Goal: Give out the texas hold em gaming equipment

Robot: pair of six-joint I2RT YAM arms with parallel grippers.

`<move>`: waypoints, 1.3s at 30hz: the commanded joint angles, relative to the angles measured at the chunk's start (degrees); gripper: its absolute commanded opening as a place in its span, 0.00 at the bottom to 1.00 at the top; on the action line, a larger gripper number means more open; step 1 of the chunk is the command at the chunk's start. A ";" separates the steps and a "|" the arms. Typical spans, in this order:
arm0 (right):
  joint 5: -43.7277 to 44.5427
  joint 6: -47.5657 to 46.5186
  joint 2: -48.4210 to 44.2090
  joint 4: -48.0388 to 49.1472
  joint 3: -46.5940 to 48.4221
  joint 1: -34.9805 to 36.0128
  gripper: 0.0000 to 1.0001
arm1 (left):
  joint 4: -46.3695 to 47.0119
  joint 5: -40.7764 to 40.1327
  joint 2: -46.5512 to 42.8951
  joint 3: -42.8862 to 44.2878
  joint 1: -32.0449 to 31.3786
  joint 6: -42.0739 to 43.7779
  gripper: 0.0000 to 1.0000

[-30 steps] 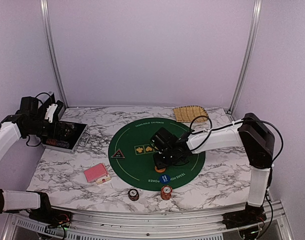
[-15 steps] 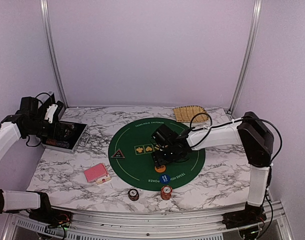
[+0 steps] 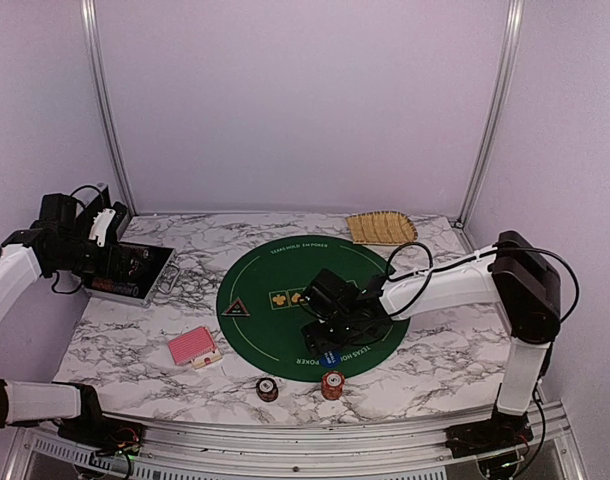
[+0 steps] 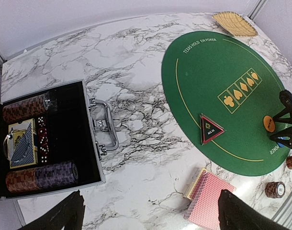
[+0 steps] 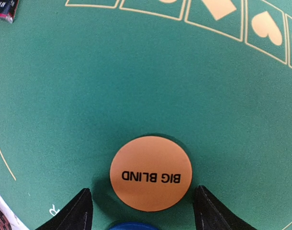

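Observation:
The orange "BIG BLIND" button (image 5: 151, 173) lies flat on the green mat (image 5: 136, 72). My right gripper (image 5: 142, 190) is open, one finger on each side of the button and neither touching it. The rim of a blue button (image 5: 129, 226) shows just below. In the top view the right gripper (image 3: 323, 338) hides the orange button. The black triangle marker (image 3: 235, 308) sits at the mat's left edge. A red-backed card deck (image 3: 193, 347) and two chip stacks (image 3: 268, 388) (image 3: 332, 384) rest on the marble. My left gripper (image 3: 110, 235) hangs open above the case (image 3: 125, 268), holding nothing.
The open metal case (image 4: 45, 139) holds rows of chips, dice and another deck. A tan woven tray (image 3: 382, 227) lies at the back right. The aluminium frame rail runs along the near table edge, close in front of the chip stacks.
My right gripper's jaws have widened and let the orange button lie on the mat. That arm has shifted toward the near side. The left arm has not moved.

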 commanded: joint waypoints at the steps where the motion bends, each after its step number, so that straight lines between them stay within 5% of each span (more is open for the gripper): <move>1: 0.25 1.49 0.38 0.24 0.17 -0.08 0.66 | -1.40 0.52 -1.63 0.84 0.12 0.67 0.99; 8: 1.31 0.96 1.87 -0.65 1.51 -0.21 0.55 | -1.58 0.86 -1.94 0.92 0.16 0.56 0.99; 30: 5.91 -6.59 11.50 -2.15 14.47 -6.88 0.44 | -2.42 0.40 -1.43 2.33 0.15 0.61 0.99; 35: 4.57 -7.34 11.47 -2.78 16.32 -7.14 0.64 | -3.25 0.20 -1.54 2.56 0.12 1.29 0.99; 39: 3.12 -6.45 7.27 -2.18 13.82 -6.47 0.70 | -3.35 -0.01 -1.69 2.34 0.16 1.62 0.99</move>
